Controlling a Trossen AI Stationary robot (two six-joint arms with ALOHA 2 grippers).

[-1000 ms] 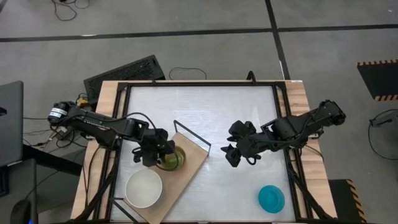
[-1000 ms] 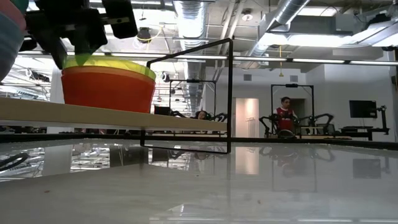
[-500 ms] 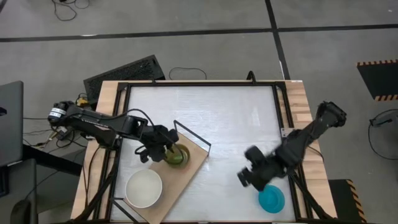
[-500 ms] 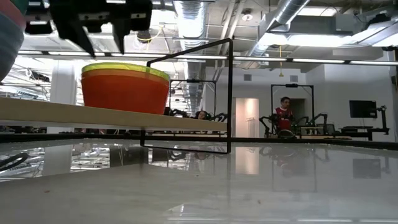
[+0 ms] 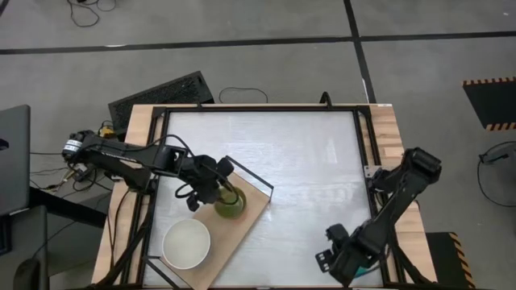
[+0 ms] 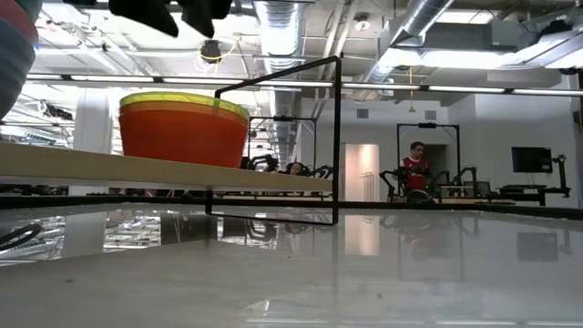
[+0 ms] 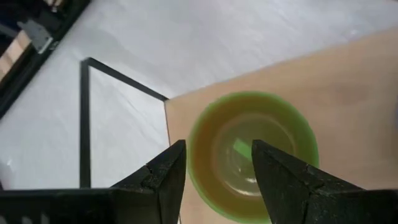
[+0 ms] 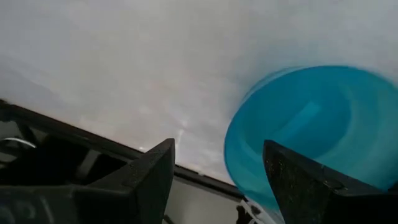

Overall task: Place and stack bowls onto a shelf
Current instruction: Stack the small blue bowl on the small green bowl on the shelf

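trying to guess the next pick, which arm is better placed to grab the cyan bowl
Right. The right gripper is open and hangs right over the cyan bowl at the table's near right corner. The left gripper is open above the lime bowl stacked on the shelf, far across the table.

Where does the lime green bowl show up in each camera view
High view: lime green bowl on the shelf, left of centre.
Low view: upper left, topping the red bowl.
Left wrist view: lower centre, beyond the left end effector.
Right wrist view: absent.
Shared landmark: the shelf's black wire frame.
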